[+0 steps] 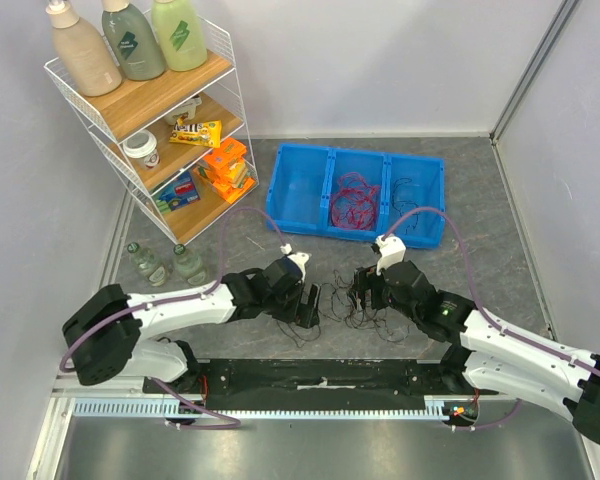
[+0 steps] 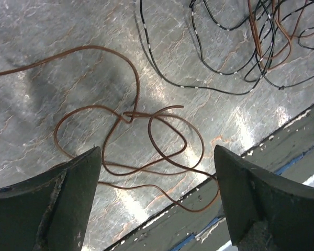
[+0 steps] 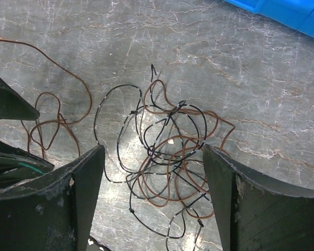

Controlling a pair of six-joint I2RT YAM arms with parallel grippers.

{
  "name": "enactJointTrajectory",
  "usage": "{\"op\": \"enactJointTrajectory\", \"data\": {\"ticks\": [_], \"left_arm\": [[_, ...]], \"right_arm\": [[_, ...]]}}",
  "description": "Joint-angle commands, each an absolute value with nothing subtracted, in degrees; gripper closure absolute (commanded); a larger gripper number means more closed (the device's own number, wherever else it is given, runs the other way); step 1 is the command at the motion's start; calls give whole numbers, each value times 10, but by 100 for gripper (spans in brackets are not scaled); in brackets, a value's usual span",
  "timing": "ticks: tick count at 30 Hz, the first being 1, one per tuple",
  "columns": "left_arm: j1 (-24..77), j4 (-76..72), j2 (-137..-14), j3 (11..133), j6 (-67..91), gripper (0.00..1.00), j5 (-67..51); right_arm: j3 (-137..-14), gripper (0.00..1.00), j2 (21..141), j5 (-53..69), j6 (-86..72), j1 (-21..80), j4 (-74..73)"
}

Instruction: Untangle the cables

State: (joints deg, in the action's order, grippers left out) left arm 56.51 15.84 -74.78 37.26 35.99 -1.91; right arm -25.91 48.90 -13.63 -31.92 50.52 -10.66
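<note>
The cables are seen lying loose on the grey table, on the near side of the blue bin and well apart from it. No single heading is taken by them. The scribble is spread wider than it is deep, so its long axis runs roughly parallel to the bin's long side. In the right wrist view a knotted clump of black and reddish-brown strands is shown, with one black end pointed up towards the bin. In the left wrist view a separate reddish-brown strand is laid in loose loops. The left gripper is held spread wide above that strand, with nothing between its fingers. The right gripper is likewise spread wide over the clump, with nothing clasped. More red wire is piled in the bin's middle compartment, and a few black strands are seen in its right one. To the left of the bin a wire shelf is stood, with three bottles on top. Their labels, and the print on a yellow packet, are too small to be read.
</note>
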Motion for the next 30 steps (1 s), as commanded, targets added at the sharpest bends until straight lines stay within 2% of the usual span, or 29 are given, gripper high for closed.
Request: {"op": "enactJointTrajectory", "data": {"ticks": [1,3,7,12,14,15,25,27,30], "left_arm": [[588,154,-796,417,354,6,43],[594,161,-824,430,352,6,71],[599,178,-870,450,355,24,120],[605,201,-873,457,357,65,172],[603,214,-856,462,352,84,196],[605,221,-846,466,350,98,208],[584,206,-751,572,229,98,287],[554,177,-746,598,212,98,269],[483,124,-748,631,213,98,178]], "right_arm": [[-256,17,487,-144,-324,507,-98],[-254,17,490,-144,-323,507,-94],[-249,17,494,-144,-326,507,-91],[-239,17,490,-144,-328,507,-91],[-238,17,490,-145,-328,507,-91],[-239,17,490,-145,-326,507,-91],[-247,17,489,-151,-323,507,-94],[-244,17,485,-151,-324,507,-95],[-243,17,477,-155,-325,507,-102]]}}
